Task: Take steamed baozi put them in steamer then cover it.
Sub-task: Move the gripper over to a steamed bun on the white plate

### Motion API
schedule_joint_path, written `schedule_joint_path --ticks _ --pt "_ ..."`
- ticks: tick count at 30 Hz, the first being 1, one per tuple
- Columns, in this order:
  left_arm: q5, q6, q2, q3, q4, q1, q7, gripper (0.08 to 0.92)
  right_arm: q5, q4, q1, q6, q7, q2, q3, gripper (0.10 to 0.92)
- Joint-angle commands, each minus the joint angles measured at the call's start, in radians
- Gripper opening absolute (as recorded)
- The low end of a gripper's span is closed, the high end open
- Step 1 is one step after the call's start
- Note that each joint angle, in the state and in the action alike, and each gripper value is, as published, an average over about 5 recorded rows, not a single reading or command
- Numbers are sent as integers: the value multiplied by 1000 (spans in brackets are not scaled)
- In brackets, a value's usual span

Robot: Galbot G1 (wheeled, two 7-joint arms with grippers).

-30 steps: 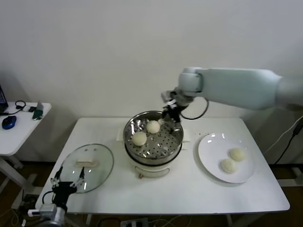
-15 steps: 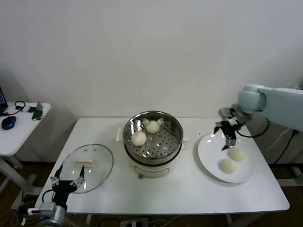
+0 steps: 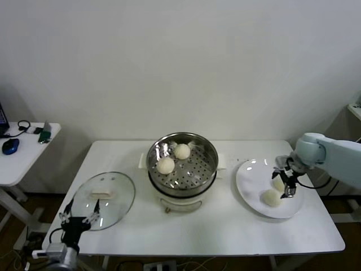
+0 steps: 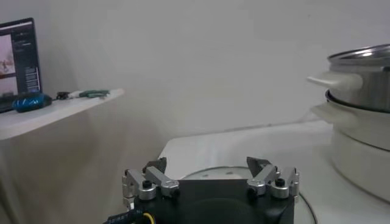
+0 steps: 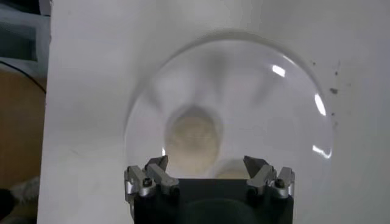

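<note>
Two baozi [image 3: 174,158] lie on the perforated floor of the steel steamer [image 3: 210,169] at the table's middle. Two more baozi [image 3: 272,197] lie on a white plate [image 3: 248,183] at the right. My right gripper [image 3: 286,182] hangs open just over the plate, above the farther bun. In the right wrist view one bun [image 5: 193,138] sits ahead of the open gripper [image 5: 206,165] and a second bun [image 5: 226,170] peeks out between its fingers. The glass cover [image 3: 110,199] with its whitish handle lies flat on the table at the left. My left gripper [image 3: 79,217] is parked open at the front left.
A small side table [image 3: 22,152] with a blue mouse and cables stands at the far left. The steamer's white pot base [image 4: 359,137] shows in the left wrist view. The wall runs close behind the table.
My right arm swung from over the steamer rightward and down to the white plate, and its empty gripper now hangs low over the buns. The left arm has not moved.
</note>
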Motion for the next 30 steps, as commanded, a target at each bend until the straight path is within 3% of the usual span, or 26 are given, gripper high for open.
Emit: schedule_joint_path --ticks 1,17,30 --pt "1 -1 -2 -2 4 3 0 823 -69 -90 -208 -1 13 13 166 823" --pt "12 5 -6 -2 4 -8 1 823 -51 -105 -234 -2 24 42 221 817" --pt "14 13 -5 0 -1 -11 1 823 -63 -88 -163 38 3 38 179 680"
